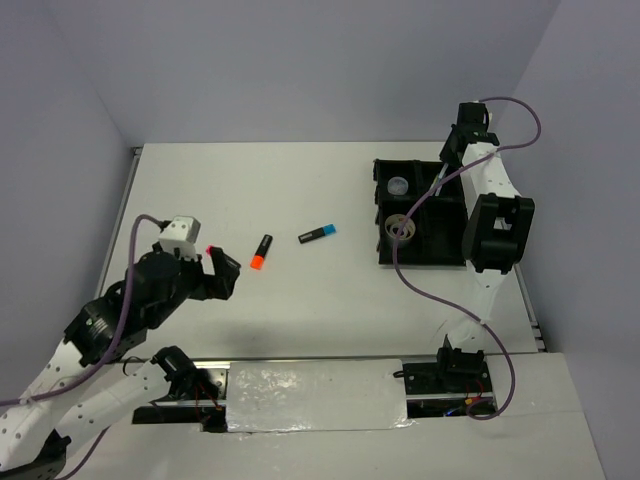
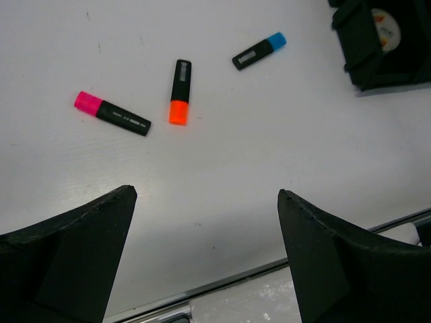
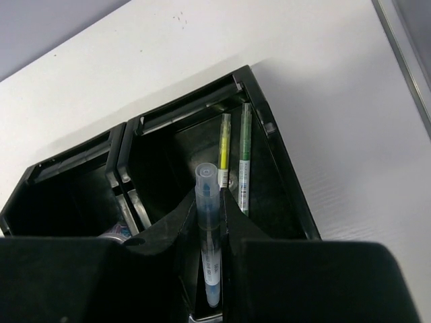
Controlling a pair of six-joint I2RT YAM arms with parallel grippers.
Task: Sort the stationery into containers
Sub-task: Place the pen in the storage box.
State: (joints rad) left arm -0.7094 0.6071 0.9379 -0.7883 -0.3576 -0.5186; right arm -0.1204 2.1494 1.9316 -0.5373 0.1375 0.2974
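Observation:
Three short black markers lie on the white table: pink-ended (image 2: 111, 114), orange-ended (image 2: 179, 92) (image 1: 261, 251) and blue-ended (image 2: 258, 51) (image 1: 316, 234). My left gripper (image 1: 225, 275) (image 2: 207, 195) is open and empty, above the table just near of the pink marker. The black four-compartment tray (image 1: 383, 250) holds the clear pot (image 1: 398, 185) and the tape ring (image 1: 399, 228). My right gripper (image 1: 447, 168) (image 3: 209, 202) is shut on a thin clear-blue pen (image 3: 207, 188) over the tray's far right compartment, where a yellow stick (image 3: 223, 149) and a green stick (image 3: 244, 158) lie.
The tray's corner (image 2: 357, 40) shows at the top right of the left wrist view. A metal rail (image 2: 269, 269) runs along the table's near edge. Purple cables (image 1: 430, 290) hang from both arms. Walls close in the table at the back and sides.

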